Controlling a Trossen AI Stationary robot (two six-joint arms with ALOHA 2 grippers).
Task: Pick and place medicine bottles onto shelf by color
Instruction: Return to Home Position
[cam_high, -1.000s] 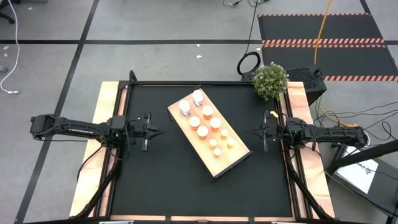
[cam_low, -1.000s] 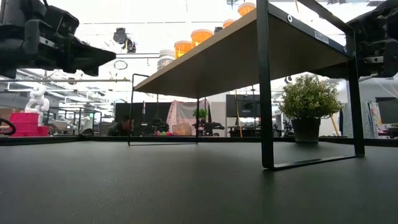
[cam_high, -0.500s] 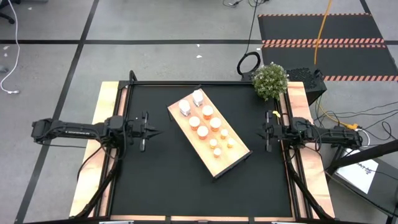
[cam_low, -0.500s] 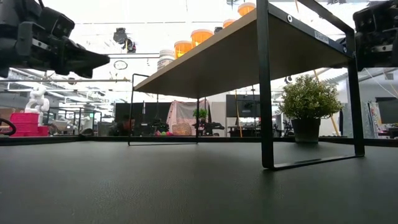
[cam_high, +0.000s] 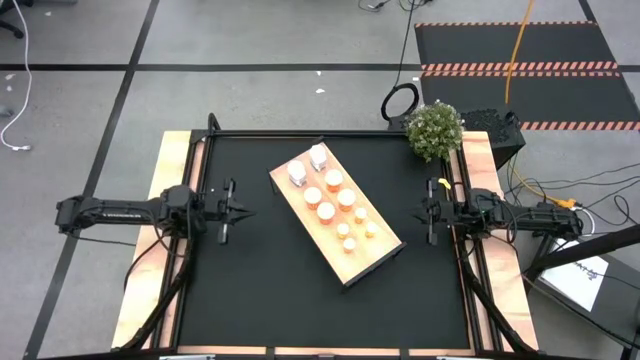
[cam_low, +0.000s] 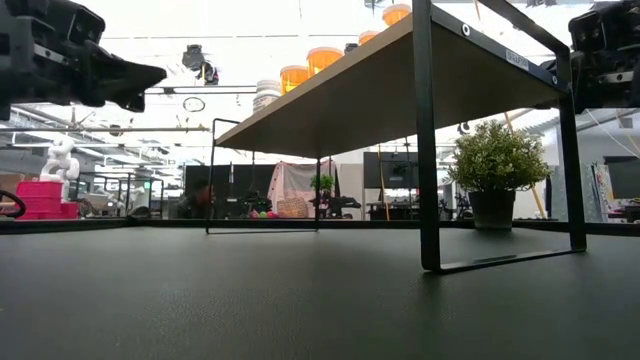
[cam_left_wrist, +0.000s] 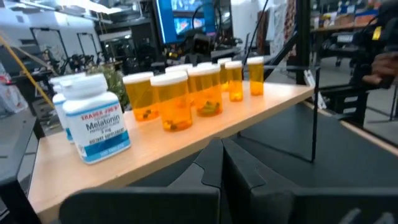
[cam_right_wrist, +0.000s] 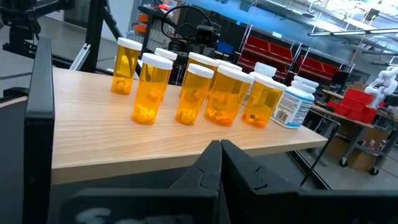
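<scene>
The shelf (cam_high: 352, 250), a light-wood board on black metal legs (cam_low: 428, 150), stands slantwise in the middle of the black table. The medicine bottles stand upright on its top. Two are white (cam_high: 298, 172), several are orange with white caps (cam_high: 325, 211), and several small ones (cam_high: 349, 246) stand toward the near end. My left gripper (cam_high: 250, 210) hovers shut at the table's left side and points level at the shelf. My right gripper (cam_high: 418, 211) hovers shut at the right side and also points at it. Both wrist views show the bottles (cam_left_wrist: 171, 102) (cam_right_wrist: 149, 93) beyond the shut fingers.
A potted plant (cam_high: 434, 130) stands at the table's far right corner. Bare black tabletop (cam_high: 260, 290) lies on all sides of the shelf. The table's wooden borders and black frame rails (cam_high: 200, 160) run along its left and right edges.
My left gripper has drawn back a little toward the table's left edge and away from the shelf, staying shut and level. The bottles and the shelf have not moved.
</scene>
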